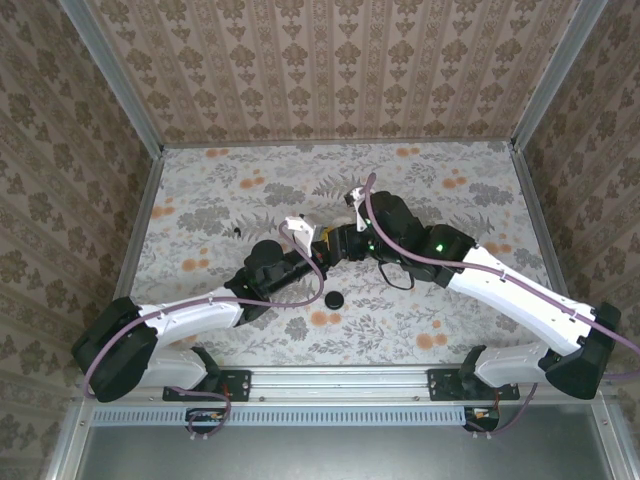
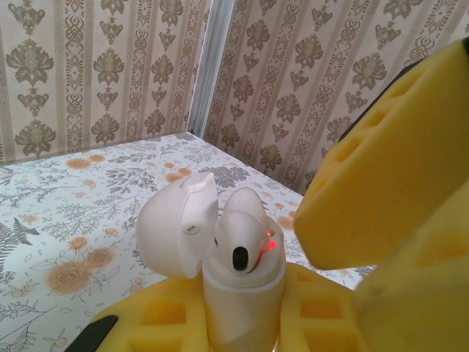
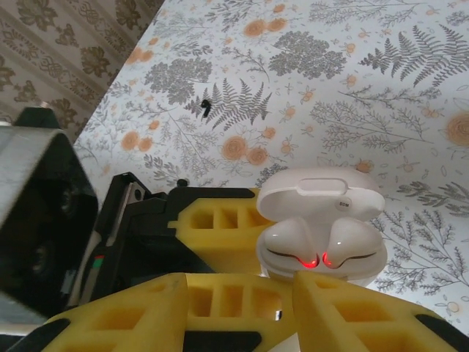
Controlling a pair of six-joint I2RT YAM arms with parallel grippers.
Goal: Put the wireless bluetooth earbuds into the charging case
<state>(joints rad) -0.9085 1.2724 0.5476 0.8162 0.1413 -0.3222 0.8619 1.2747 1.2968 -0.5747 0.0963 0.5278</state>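
One white charging case [image 3: 322,196], two white wireless earbuds [image 3: 289,240] with two red lights [image 3: 314,262] glowing, one black round disc [image 1: 333,298] and one tiny black curved scrap [image 3: 206,108] are showing, the last two lying on the desk [image 1: 450,210].

Pairing white link shells with black joint housings [image 1: 115,355] on left arm [image 1: 190,315] and right arm [image 1: 520,290]. Trailing purple cables [image 1: 371,200] along both. Glowing green at an indicator light [image 1: 438,245] on right arm. Wearing yellow fingers [image 3: 146,308], moulded with square pockets, on left gripper [image 2: 242,315] and right gripper [image 3: 242,286], black-trimmed at edges.
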